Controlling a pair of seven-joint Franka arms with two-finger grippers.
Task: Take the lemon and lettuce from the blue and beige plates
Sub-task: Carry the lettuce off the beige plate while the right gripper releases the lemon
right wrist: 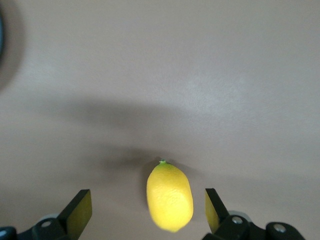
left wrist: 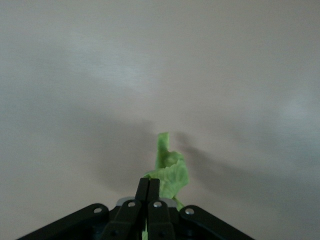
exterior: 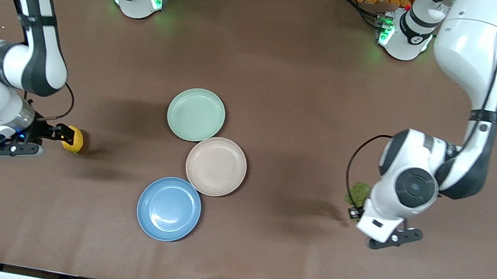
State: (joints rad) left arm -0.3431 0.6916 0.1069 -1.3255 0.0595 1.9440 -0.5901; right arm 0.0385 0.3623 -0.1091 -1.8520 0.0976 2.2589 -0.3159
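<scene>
The lemon (exterior: 74, 139) lies on the bare table toward the right arm's end, apart from the plates. My right gripper (exterior: 66, 136) is open well above it; the right wrist view shows the lemon (right wrist: 170, 197) below the fingers of that gripper (right wrist: 146, 204). My left gripper (exterior: 354, 208) is shut on the green lettuce (exterior: 360, 192) over bare table toward the left arm's end. The left wrist view shows the leaf (left wrist: 171, 170) sticking out past the closed fingertips of that gripper (left wrist: 149, 183). The blue plate (exterior: 169, 208) and the beige plate (exterior: 216, 166) are empty.
A mint-green plate (exterior: 196, 114), also empty, touches the beige plate and lies farther from the front camera. The three plates form a cluster mid-table. Brown table stretches on all sides of them.
</scene>
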